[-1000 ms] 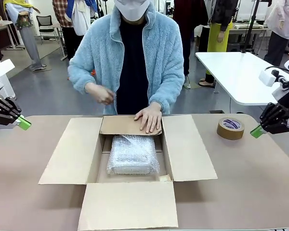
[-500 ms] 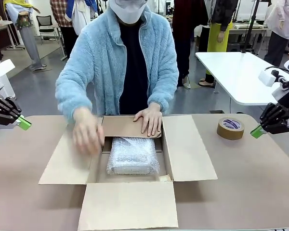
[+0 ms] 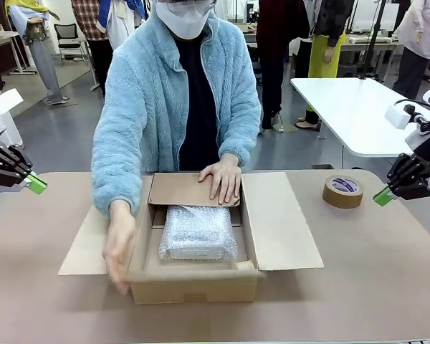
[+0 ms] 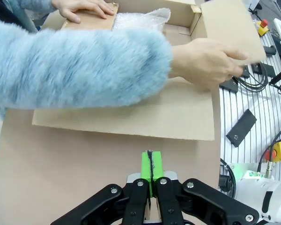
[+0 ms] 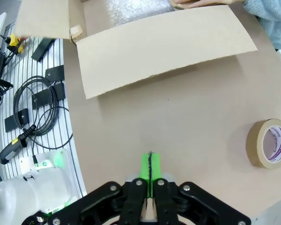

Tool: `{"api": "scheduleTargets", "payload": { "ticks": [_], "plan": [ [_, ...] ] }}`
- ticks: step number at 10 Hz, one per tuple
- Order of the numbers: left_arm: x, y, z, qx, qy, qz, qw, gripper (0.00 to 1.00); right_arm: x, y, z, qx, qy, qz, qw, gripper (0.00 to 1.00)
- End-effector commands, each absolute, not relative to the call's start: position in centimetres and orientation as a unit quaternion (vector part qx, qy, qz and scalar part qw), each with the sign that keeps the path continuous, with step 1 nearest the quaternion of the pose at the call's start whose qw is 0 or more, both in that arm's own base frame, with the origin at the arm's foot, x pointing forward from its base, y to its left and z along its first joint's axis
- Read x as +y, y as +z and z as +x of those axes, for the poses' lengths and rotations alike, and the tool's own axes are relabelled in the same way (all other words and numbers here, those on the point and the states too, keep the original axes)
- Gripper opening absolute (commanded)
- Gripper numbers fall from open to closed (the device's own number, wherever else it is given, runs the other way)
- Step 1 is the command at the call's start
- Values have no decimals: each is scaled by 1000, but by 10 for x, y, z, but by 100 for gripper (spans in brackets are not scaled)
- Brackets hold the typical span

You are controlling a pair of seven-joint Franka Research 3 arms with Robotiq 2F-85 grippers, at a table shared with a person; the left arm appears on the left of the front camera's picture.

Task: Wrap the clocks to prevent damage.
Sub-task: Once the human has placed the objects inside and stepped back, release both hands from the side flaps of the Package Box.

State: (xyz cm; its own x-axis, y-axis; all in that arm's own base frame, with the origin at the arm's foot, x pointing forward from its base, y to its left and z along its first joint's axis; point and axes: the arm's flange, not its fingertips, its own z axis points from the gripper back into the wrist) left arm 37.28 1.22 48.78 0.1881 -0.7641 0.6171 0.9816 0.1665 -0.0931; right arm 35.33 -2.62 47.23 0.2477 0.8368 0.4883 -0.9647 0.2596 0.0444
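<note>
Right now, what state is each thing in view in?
Box: open; side flaps flat, far flap pressed down by a hand, near flap held up by the other hand.
Bundle: bubble-wrapped, lying in the box.
Tape: lying flat, untouched.
Left pincer: shut, empty.
Right pincer: shut, empty.

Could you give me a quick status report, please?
Left gripper, right gripper shut, empty, aside. Bubble-wrapped bundle inside open box. Person's hand on far flap, other hand at near side.
</note>
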Motion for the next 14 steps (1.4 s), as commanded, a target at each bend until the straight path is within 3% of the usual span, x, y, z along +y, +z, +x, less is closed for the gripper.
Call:
{"api": "scheduleTargets", "payload": {
  "ticks": [1, 14],
  "plan": [
    [12, 488, 373, -223, -598, -247, 729, 0, -25, 472, 354, -192, 585, 170, 770, 1],
    [12, 488, 373, -223, -598, -247, 729, 0, -25, 472, 354, -192, 585, 170, 770, 1]
  ]
}}
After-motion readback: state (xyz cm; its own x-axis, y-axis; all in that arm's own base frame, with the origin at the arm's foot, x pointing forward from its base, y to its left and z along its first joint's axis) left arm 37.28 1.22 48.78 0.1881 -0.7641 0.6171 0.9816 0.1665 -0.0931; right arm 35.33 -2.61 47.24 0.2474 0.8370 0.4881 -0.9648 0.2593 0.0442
